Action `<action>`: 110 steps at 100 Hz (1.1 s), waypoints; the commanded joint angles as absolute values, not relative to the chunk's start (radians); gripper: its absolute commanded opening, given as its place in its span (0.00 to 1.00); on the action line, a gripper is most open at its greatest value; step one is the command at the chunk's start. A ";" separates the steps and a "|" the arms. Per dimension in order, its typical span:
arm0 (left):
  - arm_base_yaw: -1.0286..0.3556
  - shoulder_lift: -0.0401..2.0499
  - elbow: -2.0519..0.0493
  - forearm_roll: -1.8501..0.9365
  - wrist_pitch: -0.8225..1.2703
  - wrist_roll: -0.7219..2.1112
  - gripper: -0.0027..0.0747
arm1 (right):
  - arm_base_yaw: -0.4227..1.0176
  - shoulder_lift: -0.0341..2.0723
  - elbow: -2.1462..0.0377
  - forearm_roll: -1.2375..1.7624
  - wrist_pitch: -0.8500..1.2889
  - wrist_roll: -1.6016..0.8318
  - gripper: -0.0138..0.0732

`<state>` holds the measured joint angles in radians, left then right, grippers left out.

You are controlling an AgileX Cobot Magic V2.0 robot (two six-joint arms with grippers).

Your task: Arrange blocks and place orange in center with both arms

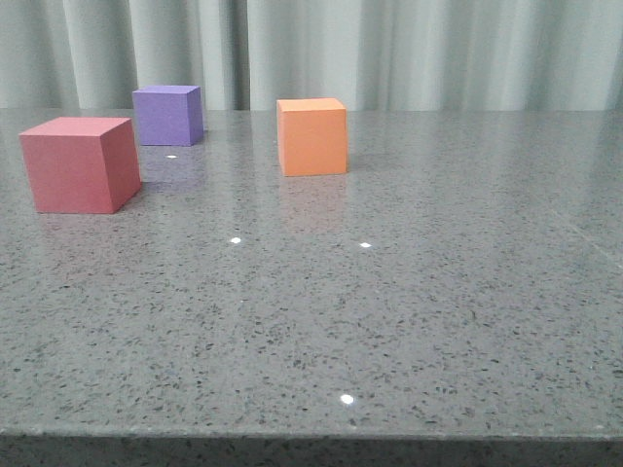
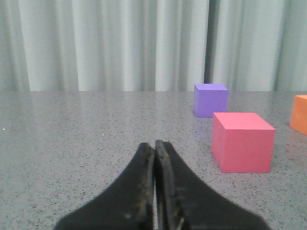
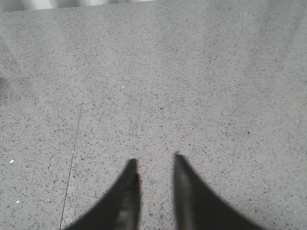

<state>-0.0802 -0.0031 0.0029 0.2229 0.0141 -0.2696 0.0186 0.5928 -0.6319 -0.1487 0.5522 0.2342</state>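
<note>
In the front view the pinkish-red cube [image 1: 80, 163] sits at the left, the purple cube [image 1: 168, 115] behind it, and the orange cube [image 1: 311, 136] farther right toward the middle. Neither gripper shows in the front view. In the left wrist view my left gripper [image 2: 154, 143] is shut and empty, low over the table; the pinkish-red cube [image 2: 242, 142], the purple cube [image 2: 210, 99] and an edge of the orange cube [image 2: 299, 114] lie ahead of it, apart from it. In the right wrist view my right gripper [image 3: 153, 160] is slightly open and empty over bare table.
The grey speckled table [image 1: 389, 311] ends at a front edge near the bottom of the front view. A pale curtain [image 1: 389, 49] hangs behind the table. A thin seam [image 3: 79, 120] runs across the tabletop in the right wrist view.
</note>
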 commanded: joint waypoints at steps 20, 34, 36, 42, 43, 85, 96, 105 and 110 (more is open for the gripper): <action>-0.078 -0.037 0.046 0.227 -0.065 -0.278 0.01 | 0.012 0.592 -0.658 -0.169 0.471 0.227 0.08; -0.078 -0.037 0.046 0.227 -0.065 -0.278 0.01 | 0.012 0.592 -0.658 -0.169 0.471 0.227 0.08; -0.078 -0.037 0.046 0.227 -0.065 -0.278 0.01 | 0.012 0.592 -0.658 -0.169 0.471 0.227 0.08; -0.078 -0.037 0.044 0.227 -0.077 -0.278 0.01 | 0.012 0.592 -0.658 -0.169 0.471 0.227 0.08; -0.078 -0.037 0.044 0.227 -0.079 -0.278 0.01 | 0.012 0.592 -0.658 -0.169 0.471 0.227 0.08; -0.078 0.093 -0.241 0.099 0.007 -0.278 0.01 | 0.012 0.592 -0.658 -0.169 0.471 0.227 0.08; -0.078 0.206 -0.398 0.099 0.089 -0.278 0.01 | 0.012 0.592 -0.658 -0.169 0.471 0.227 0.08; -0.078 0.315 -0.536 0.099 0.190 -0.278 0.01 | 0.012 0.592 -0.658 -0.169 0.472 0.227 0.08; -0.078 0.378 -0.610 0.099 0.251 -0.278 0.01 | 0.012 0.592 -0.658 -0.169 0.472 0.227 0.08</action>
<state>-0.0802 0.2743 -0.4623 0.1085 0.2152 -0.2696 0.0186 0.5928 -0.6319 -0.1494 0.5466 0.2342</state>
